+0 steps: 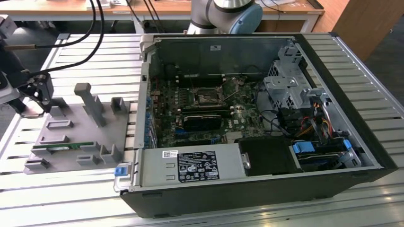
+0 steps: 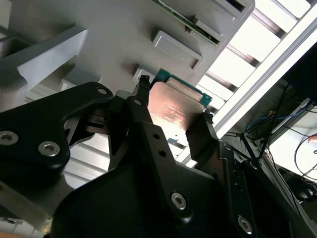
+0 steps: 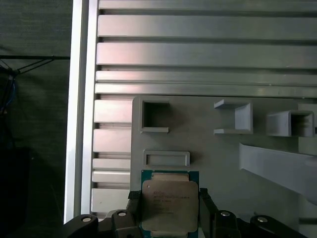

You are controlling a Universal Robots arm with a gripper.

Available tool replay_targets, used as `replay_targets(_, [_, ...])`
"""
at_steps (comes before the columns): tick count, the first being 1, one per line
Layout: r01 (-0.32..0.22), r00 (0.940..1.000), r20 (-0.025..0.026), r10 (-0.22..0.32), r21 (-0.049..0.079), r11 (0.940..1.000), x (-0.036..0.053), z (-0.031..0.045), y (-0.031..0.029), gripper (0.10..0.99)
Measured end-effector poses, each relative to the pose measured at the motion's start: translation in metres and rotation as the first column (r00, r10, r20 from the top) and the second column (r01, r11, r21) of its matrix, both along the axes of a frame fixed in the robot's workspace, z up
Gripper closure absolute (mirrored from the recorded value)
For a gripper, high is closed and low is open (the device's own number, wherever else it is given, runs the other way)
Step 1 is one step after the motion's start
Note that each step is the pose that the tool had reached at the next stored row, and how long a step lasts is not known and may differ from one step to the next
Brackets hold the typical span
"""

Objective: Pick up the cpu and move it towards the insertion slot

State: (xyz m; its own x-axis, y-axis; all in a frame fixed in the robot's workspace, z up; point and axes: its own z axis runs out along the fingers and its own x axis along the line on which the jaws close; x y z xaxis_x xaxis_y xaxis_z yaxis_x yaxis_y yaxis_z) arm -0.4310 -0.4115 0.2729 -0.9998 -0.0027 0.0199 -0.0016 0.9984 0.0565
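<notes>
Silvery cpu (image 3: 170, 202) sits clamped in the gripper (image 3: 170, 210), one edge cut off in the first wrist view.

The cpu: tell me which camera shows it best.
The first wrist view: the cpu, clamped by the gripper, faces the camera squarely, silvery face plain. The second wrist view shows it slanted, edges hidden behind the fingers. In the exterior view it is too small to tell.

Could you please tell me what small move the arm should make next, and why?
Probably a short lift: the gripper is shut on the cpu over the grey tray, whose upright posts stand nearby, and the insertion slot sits inside the computer case toward the exterior view's right, so clearing the tray first seems safest.
</notes>
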Motion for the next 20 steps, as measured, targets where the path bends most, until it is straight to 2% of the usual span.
replay_targets(20, [0.003,1.0000,0.0000,-0.003,0.000,1.0000,0.0000,0.0088,0.0000,0.541])
